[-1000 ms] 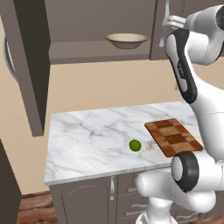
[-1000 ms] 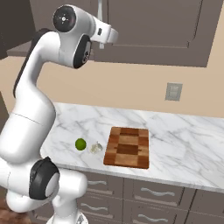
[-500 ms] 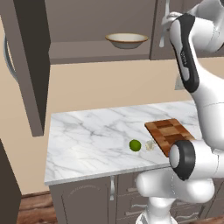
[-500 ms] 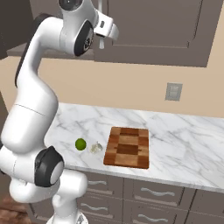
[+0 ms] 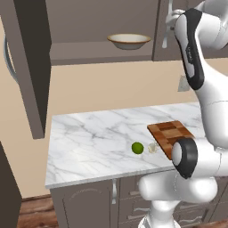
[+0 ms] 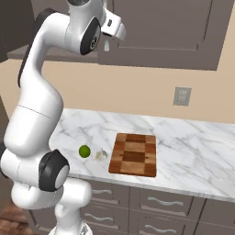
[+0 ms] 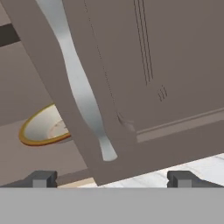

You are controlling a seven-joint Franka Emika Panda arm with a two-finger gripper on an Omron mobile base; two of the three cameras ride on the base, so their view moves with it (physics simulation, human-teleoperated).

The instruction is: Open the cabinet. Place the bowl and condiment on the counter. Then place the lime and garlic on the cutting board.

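Grey-brown panelling is taking up the top of the left base view, where the cabinet [image 5: 102,26] is standing with its left door [image 5: 29,67] swung out toward the camera at the upper left of the frame, while its right door [image 7: 144,74] is lying closed at the upper right. On the exposed shelf at upper centre the bowl [image 5: 129,41] is sitting upright, whitish-grey outside and cream inside; in the hand view it is peeking out at centre left, partly hidden behind the closed door's edge. The gripper [image 7: 111,178] is hovering just in front of the right door's long curved silver handle [image 7: 76,83], its two dark tips spread wide apart at the bottom of the hand view and gripping nothing. In the right base view the white arm is reaching up to the upper left of the frame. Below, the counter [image 5: 93,138] is stretching across the middle of both base views. The lime [image 6: 84,151] is resting on the marble left of centre, with the garlic [image 6: 100,155] lying just beside it, and the cutting board [image 6: 134,153] is sitting flat at centre, near the garlic but apart from it. A wall outlet [image 6: 182,96] is showing at centre right.
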